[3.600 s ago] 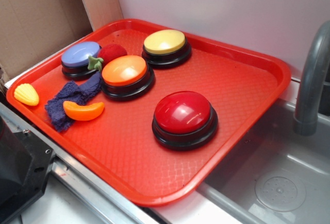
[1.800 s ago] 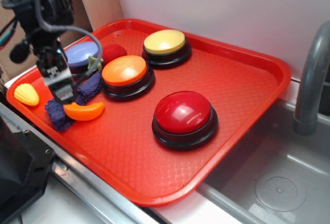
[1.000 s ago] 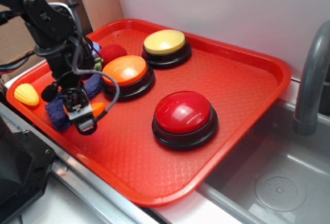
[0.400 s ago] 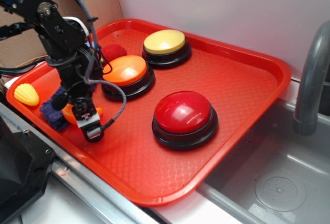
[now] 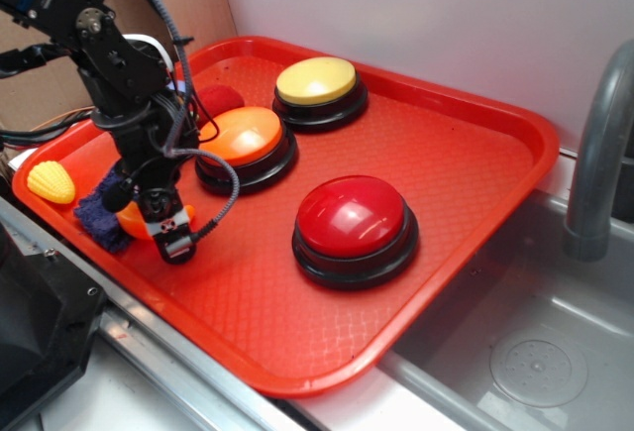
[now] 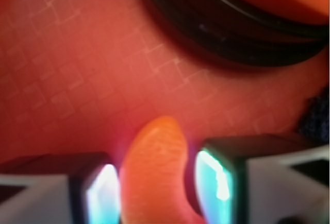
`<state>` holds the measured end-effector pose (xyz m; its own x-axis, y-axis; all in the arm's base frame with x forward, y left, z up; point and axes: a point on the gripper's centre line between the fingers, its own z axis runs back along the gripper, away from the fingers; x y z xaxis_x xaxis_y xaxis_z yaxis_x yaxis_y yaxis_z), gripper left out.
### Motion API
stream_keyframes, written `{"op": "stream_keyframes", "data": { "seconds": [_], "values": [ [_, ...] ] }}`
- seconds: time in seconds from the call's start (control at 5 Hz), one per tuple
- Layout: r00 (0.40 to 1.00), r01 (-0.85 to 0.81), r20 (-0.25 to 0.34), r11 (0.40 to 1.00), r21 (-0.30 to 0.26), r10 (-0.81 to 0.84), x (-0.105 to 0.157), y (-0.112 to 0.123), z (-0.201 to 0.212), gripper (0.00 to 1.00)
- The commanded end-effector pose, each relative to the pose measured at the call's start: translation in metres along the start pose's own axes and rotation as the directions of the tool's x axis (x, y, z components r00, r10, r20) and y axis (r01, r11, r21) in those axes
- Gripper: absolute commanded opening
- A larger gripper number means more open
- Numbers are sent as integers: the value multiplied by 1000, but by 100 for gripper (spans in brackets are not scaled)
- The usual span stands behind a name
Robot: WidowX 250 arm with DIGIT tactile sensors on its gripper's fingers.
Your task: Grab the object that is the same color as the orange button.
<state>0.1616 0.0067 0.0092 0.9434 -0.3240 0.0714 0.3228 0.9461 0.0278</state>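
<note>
While my claw (image 6: 154, 188) stands apart, the orange wedge (image 6: 153, 175) lies right between its two fingers on the red tray (image 5: 466, 144), near-left of the orange button (image 5: 238, 135), its long axis running along the gap, so closing should catch it.
</note>
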Motion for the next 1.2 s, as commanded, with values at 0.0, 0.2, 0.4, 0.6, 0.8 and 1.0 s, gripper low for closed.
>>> {"op": "stream_keyframes", "data": {
  "seconds": [0.0,0.2,0.4,0.6,0.8,1.0],
  "values": [
    [1000,-25,-6,1000,7,25,1,2,0,0],
    [995,-95,-38,994,45,97,1,5,13,0],
    [980,-184,-62,977,113,191,4,5,42,0],
    [964,-247,-65,960,129,257,9,4,63,0],
    [940,-322,-71,938,127,333,18,1,90,0],
    [900,-414,-110,906,90,422,27,-2,118,0]
  ]
}}
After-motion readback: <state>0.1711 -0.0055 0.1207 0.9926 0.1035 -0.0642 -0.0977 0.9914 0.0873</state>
